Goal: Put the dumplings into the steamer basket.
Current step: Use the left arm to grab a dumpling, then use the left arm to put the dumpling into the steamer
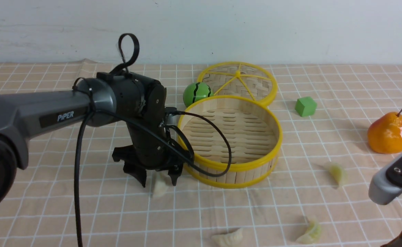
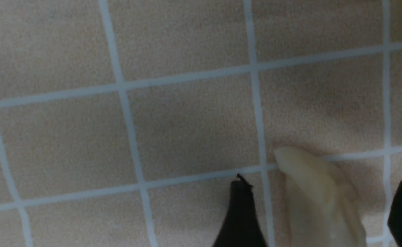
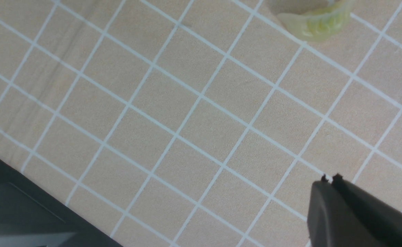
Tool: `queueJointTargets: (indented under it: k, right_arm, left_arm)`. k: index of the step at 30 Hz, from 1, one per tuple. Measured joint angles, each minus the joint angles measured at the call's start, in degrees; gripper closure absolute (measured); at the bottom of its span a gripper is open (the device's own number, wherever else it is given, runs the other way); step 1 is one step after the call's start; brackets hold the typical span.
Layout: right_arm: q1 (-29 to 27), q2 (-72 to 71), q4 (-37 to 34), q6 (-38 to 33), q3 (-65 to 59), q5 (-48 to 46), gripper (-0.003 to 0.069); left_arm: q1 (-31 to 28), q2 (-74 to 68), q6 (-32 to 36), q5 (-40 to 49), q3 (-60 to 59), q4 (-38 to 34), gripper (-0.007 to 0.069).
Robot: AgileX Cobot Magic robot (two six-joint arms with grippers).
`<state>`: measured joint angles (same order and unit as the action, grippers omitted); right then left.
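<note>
Lying loose along the bottom edge of the front view, well apart from the basket: an off-white dumpling (image 1: 227, 237) and, right of it, a pale green dumpling (image 1: 310, 232). Hanging at the lower right over bare checked tabletop (image 1: 84, 212), the right claw (image 3: 330, 179), pinching its tips together on nothing.

Reaching in from the left of the frame and bending down at the wrist, the left arm (image 1: 50, 113), pointing the left claw (image 1: 159, 181) at the cloth just beside the basket's lower-left wall. Spreading wide, jaws standing either side of a second off-white dumpling (image 2: 319, 195), with cloth showing in both gaps in the left wrist view, so gripping nothing. Appearing to rest on the tabletop below the tips, though blurring in the front view.

Sitting higher, right of centre, a second green dumpling (image 1: 336, 173), near the basket but outside it. Standing at centre, the steamer basket (image 1: 245, 175), showing only bare slats.

Judging from that: nothing loaded yet, all four dumplings waiting to go in, with the one between the open jaws looking like the first in hand.
</note>
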<state>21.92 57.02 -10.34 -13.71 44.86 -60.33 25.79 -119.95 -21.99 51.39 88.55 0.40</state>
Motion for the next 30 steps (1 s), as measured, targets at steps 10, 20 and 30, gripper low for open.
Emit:
queueJointTargets:
  k: [10,20,30]
  right_arm:
    - [0.0,0.0,0.2,0.0,0.0,1.2,0.0648]
    - [0.0,0.1,0.0,0.0,0.0,2.6,0.0643]
    - [0.0,0.2,0.0,0.0,0.0,3.0,0.0634]
  left_arm:
    - [0.0,5.1,1.3,2.9,2.4,-2.0,0.0386]
    - [0.0,1.5,7.0,2.1,22.2,-12.8,0.0386]
    - [0.0,-13.6,8.9,2.4,35.7,-10.9,0.0386]
